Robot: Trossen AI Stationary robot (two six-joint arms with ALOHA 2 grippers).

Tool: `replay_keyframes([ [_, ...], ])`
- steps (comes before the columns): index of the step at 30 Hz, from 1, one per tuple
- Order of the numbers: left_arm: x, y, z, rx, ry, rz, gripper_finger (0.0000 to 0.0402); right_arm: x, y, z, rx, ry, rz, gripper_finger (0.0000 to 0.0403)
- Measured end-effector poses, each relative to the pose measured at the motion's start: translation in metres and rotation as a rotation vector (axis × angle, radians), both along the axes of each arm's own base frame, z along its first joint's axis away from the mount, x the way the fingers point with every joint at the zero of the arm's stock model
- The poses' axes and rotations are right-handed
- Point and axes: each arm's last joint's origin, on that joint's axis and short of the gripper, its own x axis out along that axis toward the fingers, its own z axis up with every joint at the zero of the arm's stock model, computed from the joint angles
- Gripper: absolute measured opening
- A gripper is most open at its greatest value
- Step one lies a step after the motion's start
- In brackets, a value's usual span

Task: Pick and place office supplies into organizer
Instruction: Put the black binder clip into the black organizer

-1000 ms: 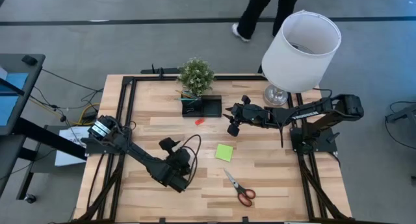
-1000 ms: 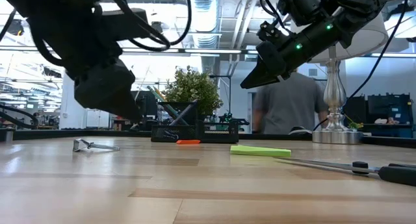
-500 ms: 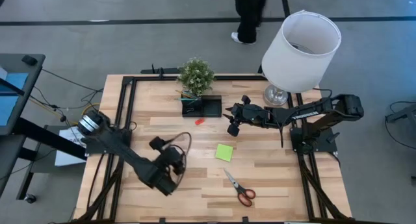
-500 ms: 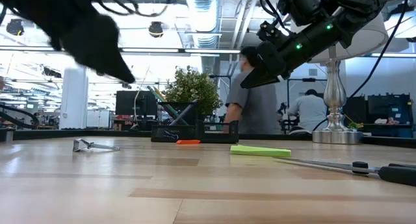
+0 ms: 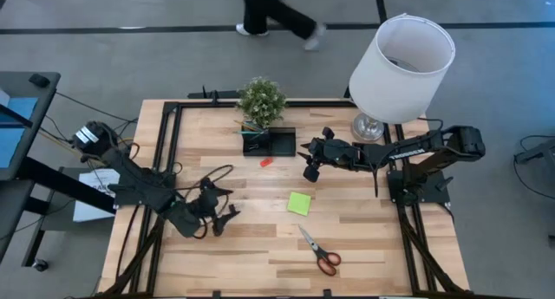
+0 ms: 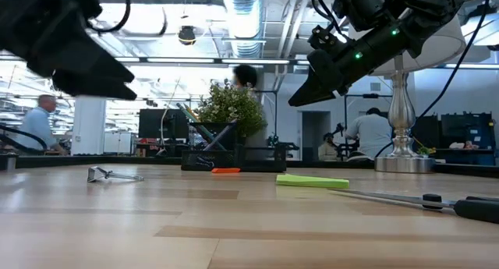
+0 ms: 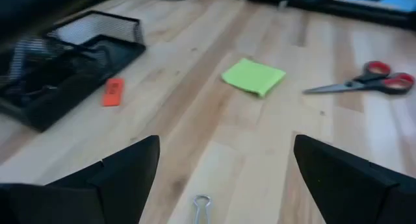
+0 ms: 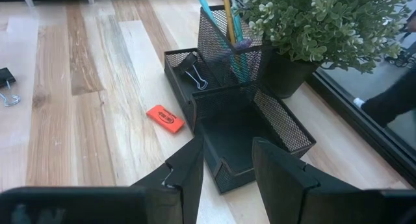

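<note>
The black mesh organizer [image 5: 269,141] stands near the table's far edge, in front of a potted plant [image 5: 262,100]. Pens [image 8: 229,19] stand in its cup and a binder clip [image 8: 193,69] lies in one compartment. On the table lie a small red piece [image 5: 266,161], a lime-green sticky-note pad [image 5: 299,203], red-handled scissors [image 5: 319,251] and a binder clip [image 7: 201,203]. My left gripper [image 5: 218,215] hangs open over the left-centre of the table, above that clip. My right gripper [image 5: 310,172] hovers just right of the organizer, fingers a little apart and holding nothing.
A tall lamp with a white shade [image 5: 401,56] stands at the far right corner, behind my right arm. People [image 6: 368,136] move in the room beyond the far edge. Bare wood lies between the sticky pad, the scissors and the near edge.
My left arm has pulled back toward the table's left edge and risen, carrying its gripper away from the near-centre of the table. My right arm has kept still. A person has walked leftward past the far edge.
</note>
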Motion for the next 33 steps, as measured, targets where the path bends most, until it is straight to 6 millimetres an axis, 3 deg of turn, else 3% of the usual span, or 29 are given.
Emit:
replay_keyframes([
  [5, -0.011, 0.011, -0.019, 0.033, -0.017, 0.002, 0.035, 0.0, 0.0, 0.0, 0.0, 0.0, 0.0, 0.0127],
  [11, -0.012, 0.022, -0.027, -0.061, 0.019, 0.096, 0.035, 0.0, 0.0, 0.0, 0.0, 0.0, 0.0, 0.0127],
  [15, -0.011, 0.027, -0.03, -0.052, 0.061, 0.109, 0.035, 0.0, 0.0, 0.0, 0.0, 0.0, 0.0, 0.0127],
  [20, -0.014, 0.032, -0.035, 0.082, 0.165, 0.076, 0.035, 0.0, 0.0, 0.0, 0.0, 0.0, 0.0, 0.0127],
  [26, -0.013, 0.031, -0.034, -0.028, 0.121, 0.113, 0.035, 0.0, 0.0, 0.0, 0.0, 0.0, 0.0, 0.0127],
  [33, -0.01, 0.034, -0.032, -0.022, 0.102, 0.137, 0.035, 0.0, 0.0, 0.0, 0.0, 0.0, 0.0, 0.0127],
])
